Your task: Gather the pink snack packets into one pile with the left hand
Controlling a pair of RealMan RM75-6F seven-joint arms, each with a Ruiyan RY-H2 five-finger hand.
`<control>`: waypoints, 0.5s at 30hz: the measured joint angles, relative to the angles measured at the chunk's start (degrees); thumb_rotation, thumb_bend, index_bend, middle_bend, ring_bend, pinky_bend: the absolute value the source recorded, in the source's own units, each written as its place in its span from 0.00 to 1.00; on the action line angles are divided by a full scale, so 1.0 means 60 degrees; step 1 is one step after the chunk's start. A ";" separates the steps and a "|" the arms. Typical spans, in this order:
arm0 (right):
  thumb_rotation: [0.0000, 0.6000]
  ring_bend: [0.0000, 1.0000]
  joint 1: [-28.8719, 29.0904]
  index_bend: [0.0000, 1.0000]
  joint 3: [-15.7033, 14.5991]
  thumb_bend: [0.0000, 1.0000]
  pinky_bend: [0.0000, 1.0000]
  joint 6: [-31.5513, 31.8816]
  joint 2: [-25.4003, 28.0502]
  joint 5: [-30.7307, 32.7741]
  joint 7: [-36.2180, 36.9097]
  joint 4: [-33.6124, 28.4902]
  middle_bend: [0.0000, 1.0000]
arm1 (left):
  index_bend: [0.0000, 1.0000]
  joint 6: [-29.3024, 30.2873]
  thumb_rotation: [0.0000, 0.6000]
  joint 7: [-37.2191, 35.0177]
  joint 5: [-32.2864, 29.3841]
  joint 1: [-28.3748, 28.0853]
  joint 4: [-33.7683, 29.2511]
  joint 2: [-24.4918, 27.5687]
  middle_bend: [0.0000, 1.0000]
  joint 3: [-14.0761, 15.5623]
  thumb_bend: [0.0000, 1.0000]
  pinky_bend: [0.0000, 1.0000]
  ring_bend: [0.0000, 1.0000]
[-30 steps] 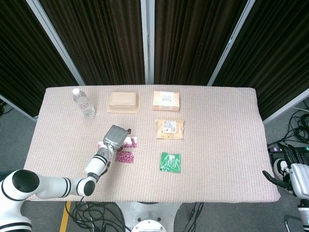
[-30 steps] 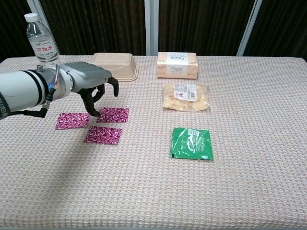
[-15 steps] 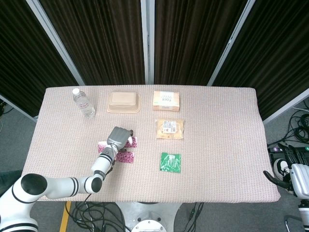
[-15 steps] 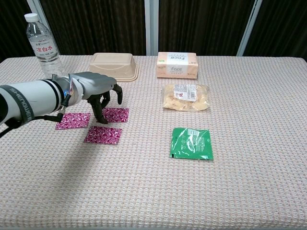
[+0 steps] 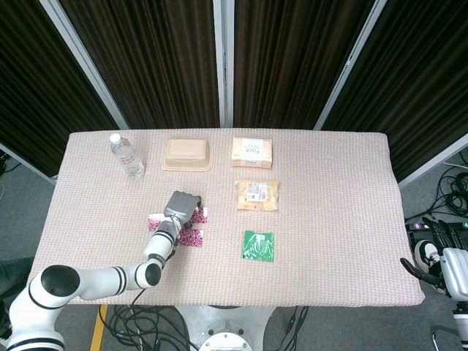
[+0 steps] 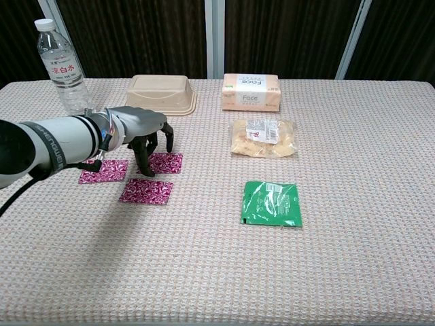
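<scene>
- The left robot hand [image 6: 146, 134] is arched over the pink snack packets, its dark fingers [image 6: 144, 161] spread apart and curled downward, with the tips touching down on the upper packet [image 6: 165, 163]; nothing is lifted or gripped.
- Three pink packets lie flat on the bench [image 6: 353, 258], all close around that hand: the upper packet sits under its fingertips, a second packet [image 6: 103, 171] lies just left of it, and a third packet [image 6: 146, 191] lies just in front of the hand, nearer the bench's front edge.
- The three packets are side by side with small gaps between them, not stacked.
- From the head view the same hand [image 5: 180, 208] covers most of the upper packet, with only pink edges peeking out at its sides.
- The right robot hand [image 5: 452, 272] hangs off the far right of the bench, well apart from the packets; I cannot tell how its fingers are set.
- A water bottle [image 6: 62, 66] stands upright behind and to the left of the left hand.
- A beige tray [image 6: 162, 94] sits upside down just behind the hand.
- A tissue box [image 6: 251, 92] is to the right of the tray, with a clear bag of pastry [image 6: 263, 137] in front of it.
- A green packet [image 6: 271, 203] lies flat, well to the right of the pink packets.
</scene>
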 measured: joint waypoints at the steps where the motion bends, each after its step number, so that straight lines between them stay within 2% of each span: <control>1: 0.15 0.00 -0.0003 0.06 0.0000 0.09 0.08 -0.0001 0.0000 0.0004 0.0008 0.0010 0.11 | 0.41 0.0001 1.00 0.0023 -0.0015 -0.0003 0.0004 -0.0022 0.83 -0.0017 0.23 0.87 0.85; 15: 0.15 0.00 0.0010 0.06 -0.0002 0.09 0.08 -0.0108 -0.0018 0.0050 0.0074 0.0103 0.11 | 0.40 -0.0054 1.00 0.0399 -0.0304 -0.0015 0.0448 -0.0313 0.83 -0.0147 0.23 0.87 0.85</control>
